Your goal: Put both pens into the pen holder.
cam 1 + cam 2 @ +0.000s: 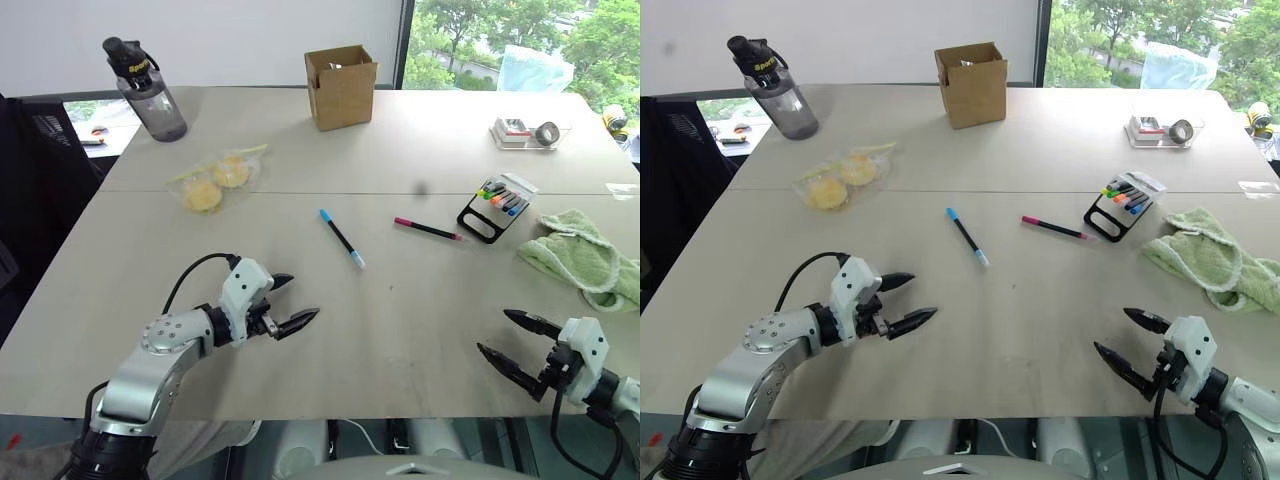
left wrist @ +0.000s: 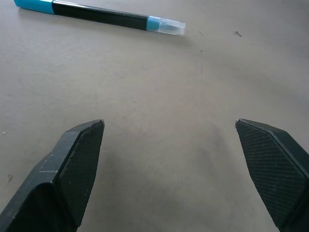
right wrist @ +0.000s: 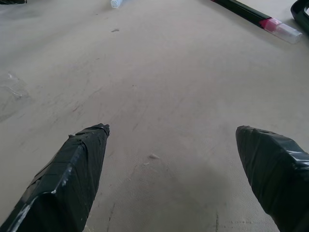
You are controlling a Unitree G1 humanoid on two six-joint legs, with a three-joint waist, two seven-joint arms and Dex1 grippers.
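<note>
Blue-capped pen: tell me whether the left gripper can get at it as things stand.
Probably yes. The left gripper is open, the blue-capped pen lies alone on bare table, and nothing sits between them.

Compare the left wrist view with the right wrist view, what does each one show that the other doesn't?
Left wrist view: the blue pen's black barrel with both light blue ends, lying beyond the open left gripper. Right wrist view: the pink pen, a corner of the pen holder, and the open right gripper. Both share the bare table and the blue pen's clear tip.
</note>
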